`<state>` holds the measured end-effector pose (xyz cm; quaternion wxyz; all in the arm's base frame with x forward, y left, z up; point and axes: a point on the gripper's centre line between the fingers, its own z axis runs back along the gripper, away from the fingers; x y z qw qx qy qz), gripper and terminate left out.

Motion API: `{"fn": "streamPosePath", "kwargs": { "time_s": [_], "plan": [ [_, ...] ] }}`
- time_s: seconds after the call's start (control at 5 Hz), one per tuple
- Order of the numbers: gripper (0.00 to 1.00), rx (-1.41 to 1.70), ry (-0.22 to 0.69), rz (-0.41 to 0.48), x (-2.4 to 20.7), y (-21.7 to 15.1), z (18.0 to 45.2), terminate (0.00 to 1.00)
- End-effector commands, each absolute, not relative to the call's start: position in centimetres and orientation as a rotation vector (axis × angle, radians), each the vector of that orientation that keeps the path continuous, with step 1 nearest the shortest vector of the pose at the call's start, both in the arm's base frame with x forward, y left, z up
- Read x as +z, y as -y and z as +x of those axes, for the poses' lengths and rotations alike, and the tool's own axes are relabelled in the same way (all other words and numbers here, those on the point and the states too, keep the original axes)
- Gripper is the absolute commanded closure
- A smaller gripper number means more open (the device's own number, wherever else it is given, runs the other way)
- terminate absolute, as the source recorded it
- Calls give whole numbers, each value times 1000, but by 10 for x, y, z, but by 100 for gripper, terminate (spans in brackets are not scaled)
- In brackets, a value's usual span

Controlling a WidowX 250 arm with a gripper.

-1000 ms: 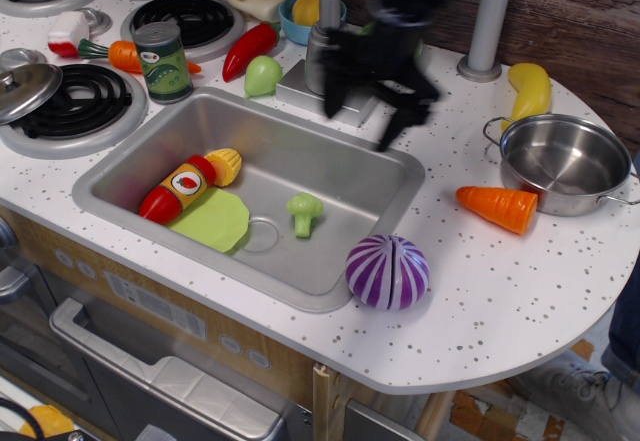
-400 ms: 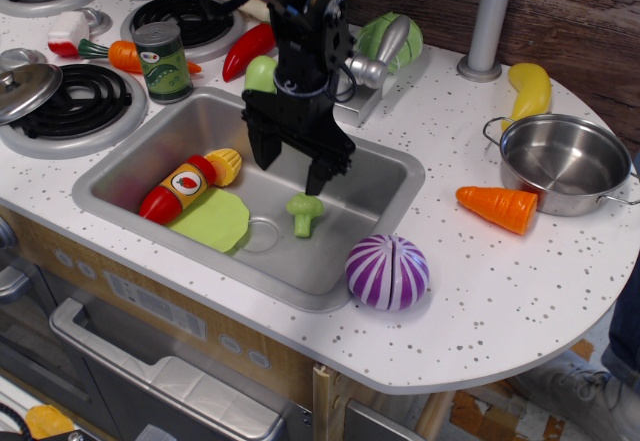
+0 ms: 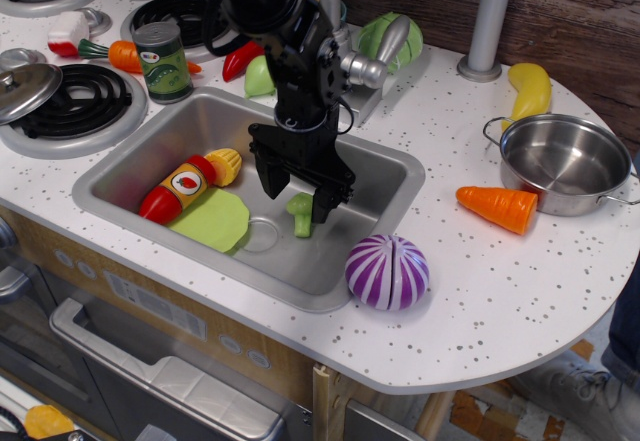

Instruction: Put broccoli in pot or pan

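Toy kitchen seen from above & in front. A white speckled bench (image 3: 520, 291) holds a steel sink (image 3: 130, 171) set into its middle. A black robot arm reaches down into the sink from the back. Its claw (image 3: 299, 200) points straight down w/ both fingers spread apart, released, gripping nothing. The broccoli (image 3: 301, 215), a small light-green floret, lies on the sink floor right under the claw, btwn the two fingers; its head is partly hidden by them, so contact is hard to judge, but it looks untouched.

Also in the sink, to the left: a red & yellow bottle (image 3: 178, 189) lying on its side, a yellow corn piece (image 3: 226, 165) touching its top end, and a flat lime-green leaf (image 3: 213, 221) just beside them.

The pot (image 3: 566, 164), shiny steel w/ loop handles, sits on the bench at far right, well apart from the sink. An orange carrot piece (image 3: 499, 207) lies just beside its left side. A purple striped onion (image 3: 388, 272) rests at the sink's front right corner.
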<state>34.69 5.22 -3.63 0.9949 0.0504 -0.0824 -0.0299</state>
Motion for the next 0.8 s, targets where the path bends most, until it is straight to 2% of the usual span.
{"fn": "streamPosePath", "kwargs": {
  "time_s": [0.0,0.2,0.4,0.6],
  "plan": [
    [0,-81,203,90,-40,-62,355,0],
    [0,-81,223,72,-50,-64,359,0],
    [100,-63,222,59,-51,-60,358,0],
    [100,-56,234,79,-37,-54,359,0]
  ]
}}
